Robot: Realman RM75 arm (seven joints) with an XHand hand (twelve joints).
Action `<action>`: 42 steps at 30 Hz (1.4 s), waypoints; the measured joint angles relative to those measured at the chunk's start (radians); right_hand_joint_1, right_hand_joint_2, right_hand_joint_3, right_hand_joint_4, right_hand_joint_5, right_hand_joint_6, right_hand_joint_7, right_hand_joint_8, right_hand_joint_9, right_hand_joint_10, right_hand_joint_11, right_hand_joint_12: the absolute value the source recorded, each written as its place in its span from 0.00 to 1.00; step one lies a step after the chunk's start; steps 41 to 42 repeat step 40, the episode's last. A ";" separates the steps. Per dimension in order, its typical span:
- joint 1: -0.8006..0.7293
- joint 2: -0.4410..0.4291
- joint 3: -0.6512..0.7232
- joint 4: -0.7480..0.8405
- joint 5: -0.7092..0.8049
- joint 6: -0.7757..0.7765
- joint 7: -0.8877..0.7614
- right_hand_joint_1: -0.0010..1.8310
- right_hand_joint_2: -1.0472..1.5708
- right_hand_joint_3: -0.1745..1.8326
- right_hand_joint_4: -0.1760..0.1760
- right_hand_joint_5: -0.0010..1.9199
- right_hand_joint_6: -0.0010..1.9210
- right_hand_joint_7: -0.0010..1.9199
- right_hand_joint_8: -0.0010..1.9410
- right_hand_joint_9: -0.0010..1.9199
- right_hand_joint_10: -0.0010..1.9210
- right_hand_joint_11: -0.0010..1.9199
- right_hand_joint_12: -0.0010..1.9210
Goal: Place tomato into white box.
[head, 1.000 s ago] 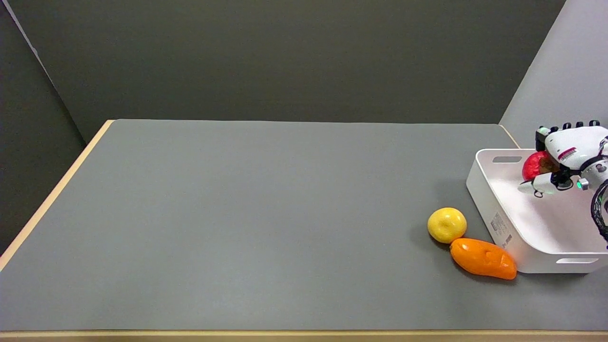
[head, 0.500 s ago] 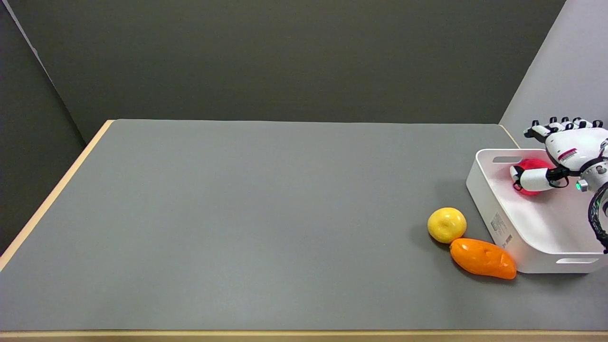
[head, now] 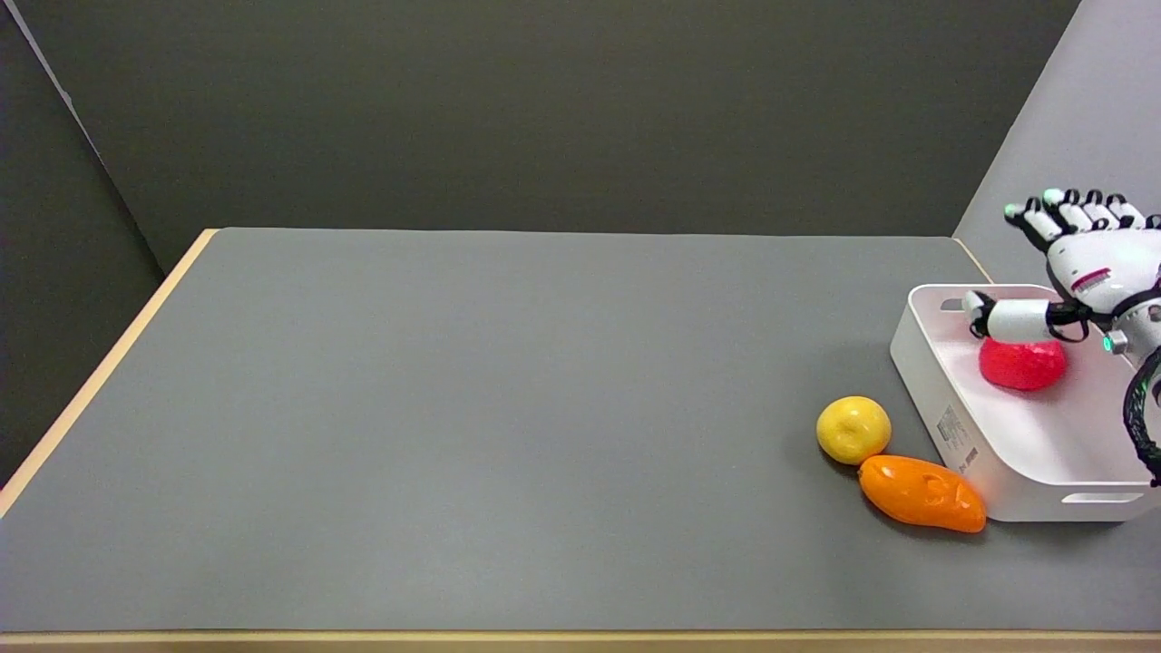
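Observation:
The red tomato (head: 1021, 365) lies on the floor of the white box (head: 943, 413), in its far half, at the right edge of the table. My right hand (head: 1079, 263) hovers above the box's far end with its fingers spread wide and nothing in it. Its thumb sticks out to the left just above the tomato; I cannot tell whether it touches it.
A yellow lemon (head: 853, 429) and an orange pepper (head: 922, 492) lie on the grey table (head: 508, 408) just left of the box. A grey wall panel stands behind the box at the right.
The hand let go of the tomato, which dropped to the box floor. The fingers spread apart and the hand rose a little.

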 measured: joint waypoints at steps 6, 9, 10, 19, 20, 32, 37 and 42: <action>0.054 0.016 -0.033 0.037 0.006 -0.002 0.066 0.05 0.62 0.57 0.75 0.01 0.10 0.00 0.02 0.00 0.13 0.00 0.44; 0.099 0.029 -0.069 0.046 0.010 0.010 0.087 0.04 0.62 0.57 0.76 0.01 0.10 0.00 0.03 0.00 0.13 0.00 0.44; 0.124 0.036 -0.092 0.049 0.012 0.017 0.096 0.04 0.62 0.57 0.76 0.01 0.11 0.00 0.03 0.00 0.14 0.00 0.44; 0.310 0.078 -0.304 0.059 0.031 0.069 0.141 0.07 0.64 0.60 0.75 0.02 0.08 0.00 0.05 0.01 0.14 0.00 0.43; 0.330 0.081 -0.329 0.060 0.037 0.077 0.145 0.07 0.64 0.60 0.76 0.02 0.09 0.00 0.05 0.01 0.14 0.00 0.43; 0.467 0.054 -0.527 0.065 0.215 0.191 0.169 0.04 0.63 0.59 0.79 0.02 0.14 0.00 0.10 0.01 0.16 0.00 0.46; 0.497 0.031 -0.590 0.065 0.290 0.237 0.172 0.05 0.62 0.58 0.75 0.02 0.15 0.00 0.11 0.00 0.16 0.00 0.45; 0.508 0.022 -0.620 0.065 0.322 0.256 0.173 0.06 0.63 0.58 0.73 0.02 0.15 0.00 0.11 0.00 0.16 0.00 0.45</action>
